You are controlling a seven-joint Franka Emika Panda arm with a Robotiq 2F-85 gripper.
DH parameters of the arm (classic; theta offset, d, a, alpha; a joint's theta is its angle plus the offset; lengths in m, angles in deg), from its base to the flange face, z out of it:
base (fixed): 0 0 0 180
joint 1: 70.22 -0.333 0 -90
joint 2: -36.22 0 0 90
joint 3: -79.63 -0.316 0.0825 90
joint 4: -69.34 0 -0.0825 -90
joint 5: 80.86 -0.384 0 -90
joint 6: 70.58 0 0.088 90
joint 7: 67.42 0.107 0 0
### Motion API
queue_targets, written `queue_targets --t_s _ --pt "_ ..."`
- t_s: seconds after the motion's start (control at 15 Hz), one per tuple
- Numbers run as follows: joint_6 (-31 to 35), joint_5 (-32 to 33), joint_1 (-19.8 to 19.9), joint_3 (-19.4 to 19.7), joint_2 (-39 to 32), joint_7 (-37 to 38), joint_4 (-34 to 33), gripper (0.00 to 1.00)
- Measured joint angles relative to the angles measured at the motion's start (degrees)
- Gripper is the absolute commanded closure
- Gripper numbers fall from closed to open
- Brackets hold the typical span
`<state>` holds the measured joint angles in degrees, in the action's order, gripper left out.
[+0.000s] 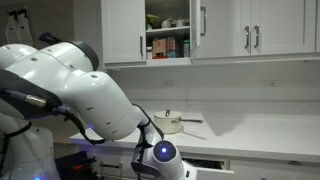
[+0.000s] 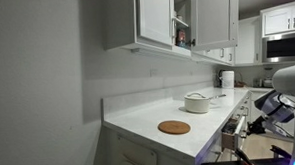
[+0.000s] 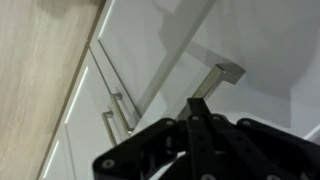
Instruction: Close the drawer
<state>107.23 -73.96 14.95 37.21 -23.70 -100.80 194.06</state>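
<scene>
Drawer: the wide, shallow white-fronted drawer [image 1: 205,162] sits just under the front edge of the white worktop [image 1: 250,135]. It stands out a little, with a dark gap showing. Not shut yet, I'd say.
Handle: its slim silver bar handle [image 3: 215,78] is right ahead of the hand in the wrist view. Close, but I can't tell if they touch.
Hand: the black 2-finger gripper [image 3: 197,104] looks drawn together, with nothing held.
Bystanders: 1 white lidded pot [image 1: 168,122] is midway back on the worktop, and 1 round cork mat [image 2: 174,127] lies near the front edge.
Risk 1: pushing on the bar's end could let the tips slide off sideways, and the drawer stays ajar.
Risk 2: an off-centre shove may skew the drawer on its runners and jam it.
Risk 3: too fast a push and it slams, then bounces back out.
</scene>
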Motion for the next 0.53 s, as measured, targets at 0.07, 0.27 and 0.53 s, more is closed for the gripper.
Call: queue_targets --t_s 0.07,0.27,0.53 --pt "0.0 0.6 0.9 -1.7 -0.1 0.0 0.4 1.0" --pt "0.0 1.4 2.6 -5.2 -0.3 0.1 1.4 1.0" --pt "0.0 1.5 3.0 -5.5 -0.6 0.2 1.3 1.0"
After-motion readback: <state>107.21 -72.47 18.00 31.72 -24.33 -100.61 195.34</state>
